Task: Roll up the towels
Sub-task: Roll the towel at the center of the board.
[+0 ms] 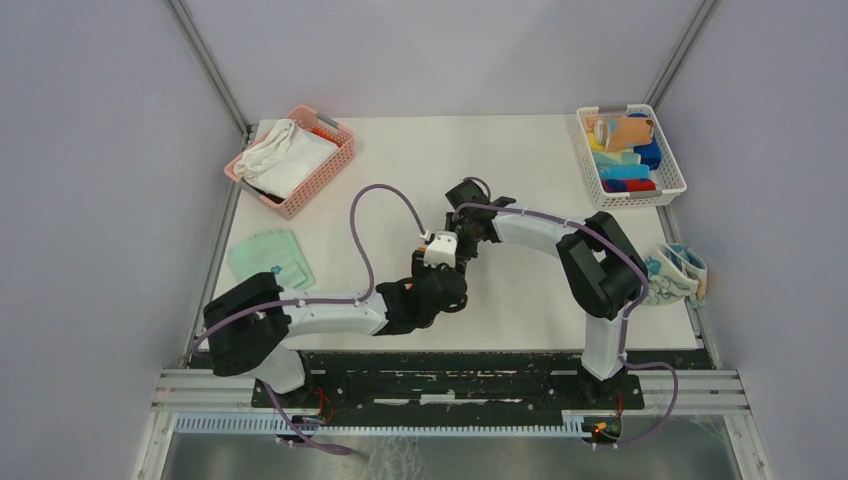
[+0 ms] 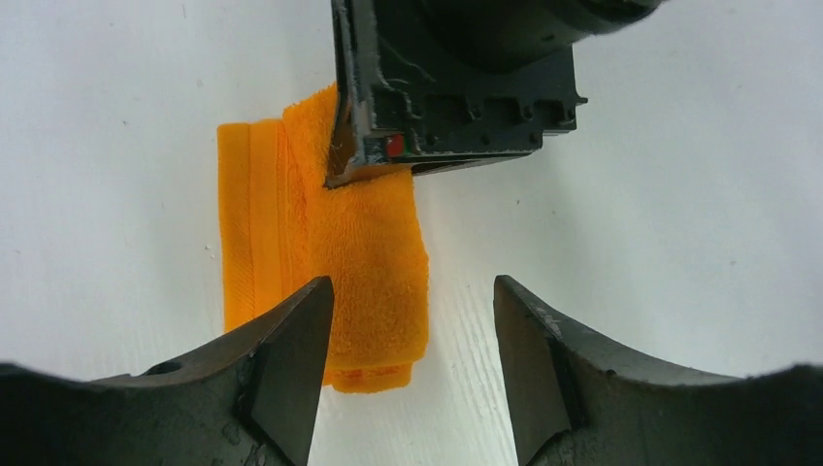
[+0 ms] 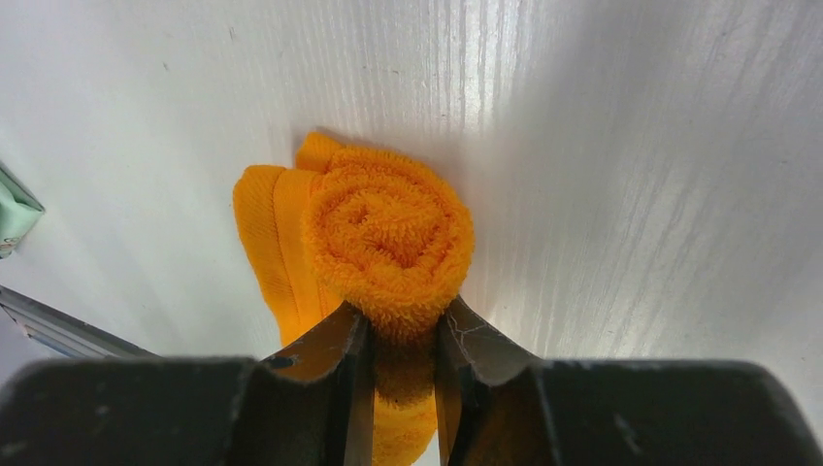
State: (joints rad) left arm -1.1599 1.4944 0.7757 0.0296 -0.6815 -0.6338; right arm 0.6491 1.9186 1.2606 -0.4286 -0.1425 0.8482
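Towel (image 3: 388,228) on the go is the orange one, mid-table, right between the two grippers.

Bigger stuff first though. White table (image 1: 520,170), with a pink basket (image 1: 322,183) of white cloth (image 1: 285,155) and a white basket (image 1: 645,200) of finished rolls (image 1: 625,165), both well apart from either gripper. A green towel (image 1: 270,258) lies flat well off to the left gripper's left, nowhere near a hand.

Right gripper (image 3: 398,325) is pinched tight on the towel, fingers squeezing the near end of the roll, so from its wrist you're looking straight down the spiral. Left gripper (image 2: 412,291) is spread wide and has nothing in it. It hangs just over the towel's other end, which sits partly under its left finger and runs out ahead of the fingertips to where the right gripper has its hold.

Small detail that matters: a flat tail (image 3: 267,233) pokes out on the left-finger side of the roll, unwound on the table.

So I'd say this one's at the last bit of rolling. The roll is basically formed, just not closed. The next move probably needs that tail wound on without the pinch letting go, or it'll likely spring loose. The left gripper could maybe steady the free end. After that it's off to the white basket, I'd guess.
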